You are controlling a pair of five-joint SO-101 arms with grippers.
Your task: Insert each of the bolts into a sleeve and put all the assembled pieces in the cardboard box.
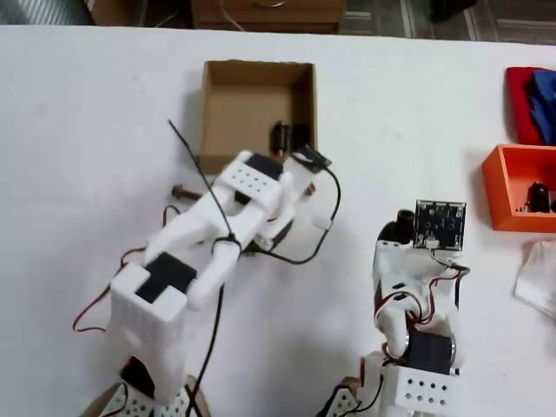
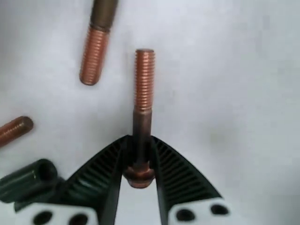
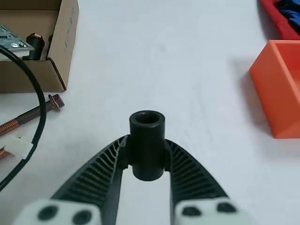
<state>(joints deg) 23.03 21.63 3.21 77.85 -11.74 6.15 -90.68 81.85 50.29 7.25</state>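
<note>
My left gripper (image 2: 139,144) is shut on a copper bolt (image 2: 143,93), gripping its shank near the head, and the threaded end points away over the white table. Two more loose bolts (image 2: 96,47) (image 2: 14,129) lie nearby, and a black sleeve (image 2: 28,180) rests beside the fingers. My right gripper (image 3: 146,152) is shut on an upright black sleeve (image 3: 147,126) with its open bore facing up. The cardboard box (image 1: 217,104) stands at the back centre, with a dark assembled piece (image 1: 283,135) in its near right corner. The left arm's wrist hangs just in front of the box.
A bolt (image 1: 183,191) lies on the table left of the left arm. At the right edge stand an orange bin (image 1: 512,204), a red and blue cloth (image 1: 530,100) and a white tissue (image 1: 539,278). Black and red cables trail around the left arm.
</note>
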